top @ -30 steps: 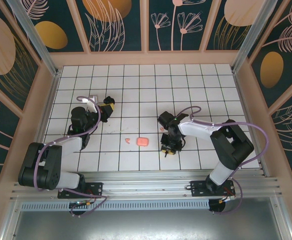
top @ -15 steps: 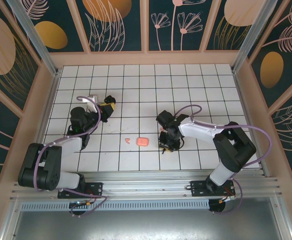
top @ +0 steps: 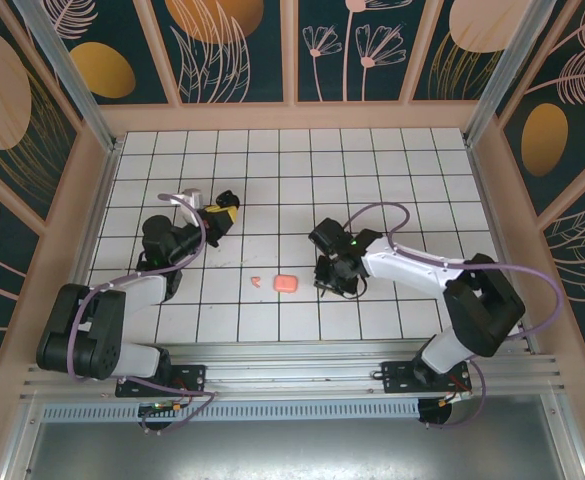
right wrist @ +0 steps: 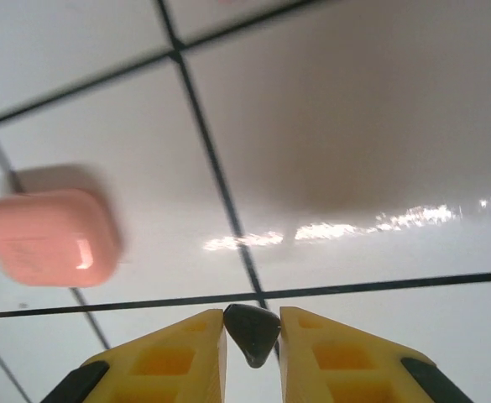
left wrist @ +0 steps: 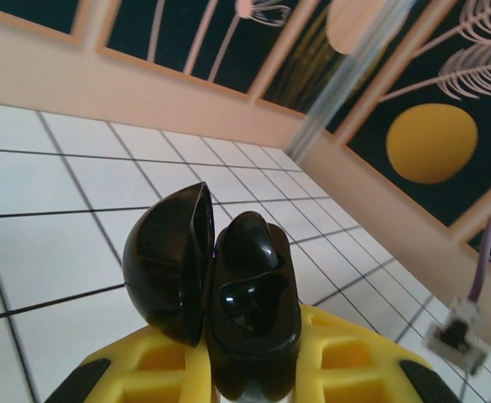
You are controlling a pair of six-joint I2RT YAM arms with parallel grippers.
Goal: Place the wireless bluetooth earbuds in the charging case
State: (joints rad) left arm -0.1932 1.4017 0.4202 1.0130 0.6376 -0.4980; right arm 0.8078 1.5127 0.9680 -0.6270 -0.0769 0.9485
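right gripper (right wrist: 252,337) pinched shut on 1 black earbud (right wrist: 251,327); left gripper (left wrist: 253,365) clamps the black charging case (left wrist: 249,294), lid open; that case lies well left of the right gripper, pink case (top: 285,284) between them; earbud likely has to travel left

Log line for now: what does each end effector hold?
left end effector: shut on open black charging case | right end effector: shut on black earbud | pink case: closed, on table | pink earbud: beside it
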